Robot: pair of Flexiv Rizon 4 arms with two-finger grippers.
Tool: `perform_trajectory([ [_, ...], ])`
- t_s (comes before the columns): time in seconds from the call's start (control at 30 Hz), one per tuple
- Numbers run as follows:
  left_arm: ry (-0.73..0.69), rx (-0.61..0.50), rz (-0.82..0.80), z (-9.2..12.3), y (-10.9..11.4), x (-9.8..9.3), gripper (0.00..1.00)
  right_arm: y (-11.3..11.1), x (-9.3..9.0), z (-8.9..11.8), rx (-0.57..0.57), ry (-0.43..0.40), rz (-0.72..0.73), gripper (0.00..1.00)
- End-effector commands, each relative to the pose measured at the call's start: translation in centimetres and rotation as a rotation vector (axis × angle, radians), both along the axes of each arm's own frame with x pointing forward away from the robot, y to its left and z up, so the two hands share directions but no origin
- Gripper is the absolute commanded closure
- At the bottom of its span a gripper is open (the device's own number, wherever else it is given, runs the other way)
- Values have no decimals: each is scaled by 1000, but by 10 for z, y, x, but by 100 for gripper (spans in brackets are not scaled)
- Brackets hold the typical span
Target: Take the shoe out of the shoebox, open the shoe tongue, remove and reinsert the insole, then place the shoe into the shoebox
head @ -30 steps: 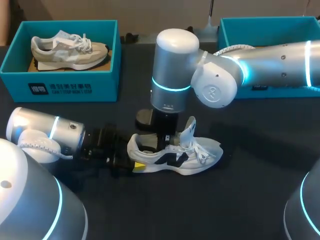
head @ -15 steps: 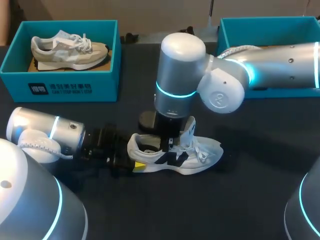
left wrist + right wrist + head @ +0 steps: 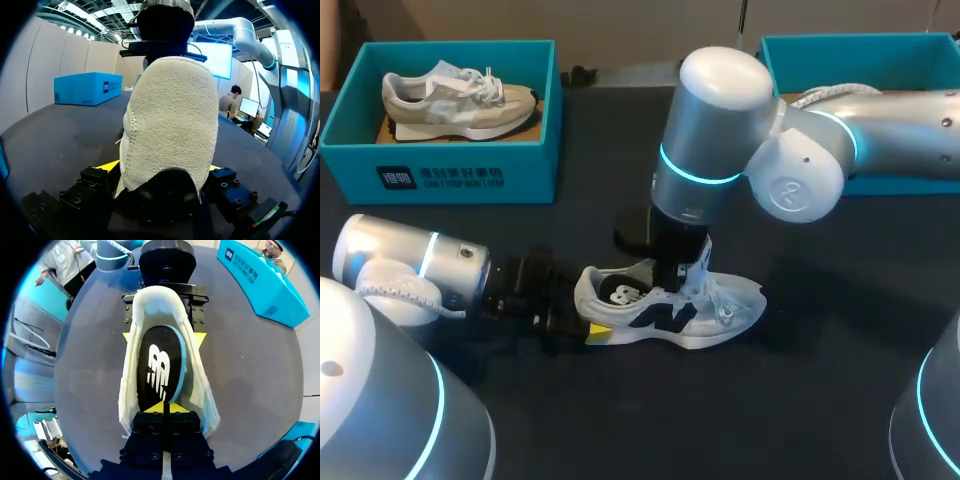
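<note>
Counting containers first: two open teal cardboard shoeboxes on the dark tabletop [image 3: 820, 400], both along its far edge. The left-hand shoebox [image 3: 440, 178] holds one beige-and-grey suede trainer [image 3: 458, 100], toe pointing toward the middle of the table. The right-hand shoebox [image 3: 860, 55] is well apart from it, and the right arm crosses in front of it (its inside cannot be seen).

That makes two shoes, because out on the open table, near the front and well clear of both boxes, stands the white mesh trainer with a black logo on its side [image 3: 670, 310], upright on its sole. One black insole with a white logo and a teal edge [image 3: 160, 367] sits tilted inside it, its fore end at the right gripper's tips, in plain sight through the shoe's mouth. The white tongue [image 3: 698, 262] stands lifted, right beside the right arm's fingers.

Now the pincers, two of them. The left gripper [image 3: 164, 336] comes in low from behind the shoe, a yellow tip pressed on each side of the heel, clamping it. The right gripper [image 3: 164, 407] hangs straight down over the shoe, its yellow tips drawn together at the fore end of the insole (whether they nip its edge cannot be made out).
</note>
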State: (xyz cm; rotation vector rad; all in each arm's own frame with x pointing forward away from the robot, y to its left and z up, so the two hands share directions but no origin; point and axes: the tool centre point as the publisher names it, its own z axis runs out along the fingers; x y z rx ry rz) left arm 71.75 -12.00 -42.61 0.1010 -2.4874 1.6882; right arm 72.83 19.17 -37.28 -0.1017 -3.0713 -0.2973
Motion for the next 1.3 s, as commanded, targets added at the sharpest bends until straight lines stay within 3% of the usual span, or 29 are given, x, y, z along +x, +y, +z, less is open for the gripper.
perform_trajectory([
  [0.03,0,2,0,-3,-1,1,100,-10,0,11,-9,-7,1,100],
  [0.7,0,2,0,-3,-1,1,100,-5,19,40,65,-61,113,100],
  [1.07,0,2,0,-3,-1,1,100,16,23,60,103,-67,218,100],
  [1.3,0,2,0,-3,-1,1,100,35,25,61,140,-37,253,100],
])
